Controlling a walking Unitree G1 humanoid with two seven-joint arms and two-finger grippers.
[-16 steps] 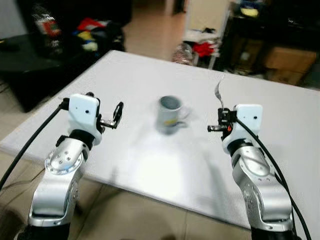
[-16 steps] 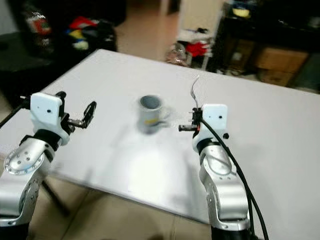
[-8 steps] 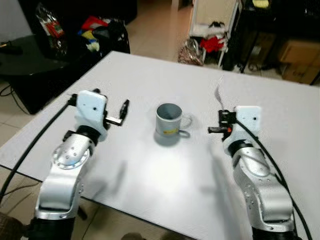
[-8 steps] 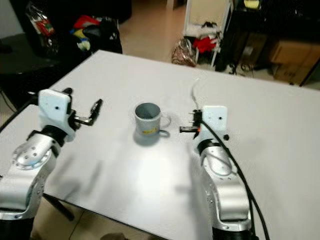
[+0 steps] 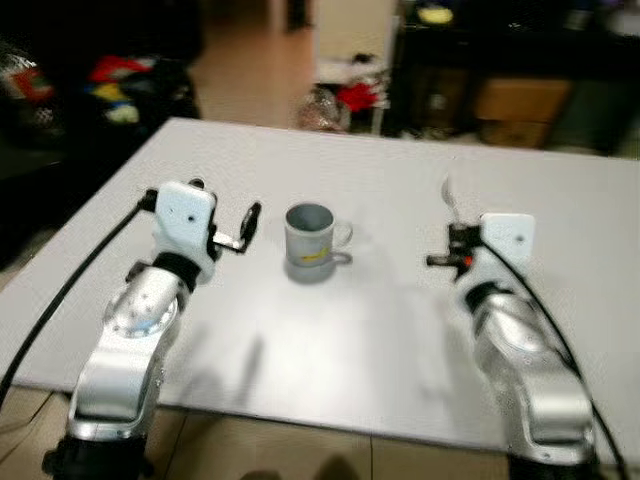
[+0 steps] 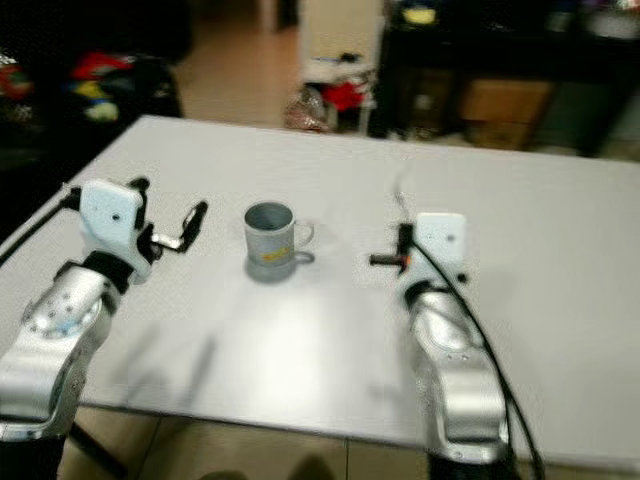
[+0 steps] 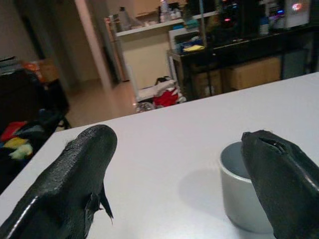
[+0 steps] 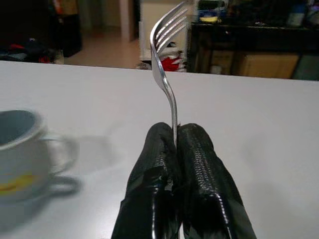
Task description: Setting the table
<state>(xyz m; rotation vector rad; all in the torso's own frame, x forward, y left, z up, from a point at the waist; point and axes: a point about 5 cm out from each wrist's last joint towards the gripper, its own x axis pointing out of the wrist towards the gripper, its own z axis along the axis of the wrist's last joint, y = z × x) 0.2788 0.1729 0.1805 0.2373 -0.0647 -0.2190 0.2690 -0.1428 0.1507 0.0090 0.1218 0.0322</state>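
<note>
Camera has shifted; right gripper still pinches fork beside mug.

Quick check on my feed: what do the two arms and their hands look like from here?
Both arms are jointed silver metal with rounded shells and black bands. Each wrist carries a white boxy housing, with a black cable looping back from it. The left hand and right hand each have two long black fingers with a rough, textured surface. A small red-orange spot sits beside the right wrist housing.

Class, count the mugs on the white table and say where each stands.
1. The grey mug stands upright on the white table, between the open left claw and the right claw holding a fork.
</note>
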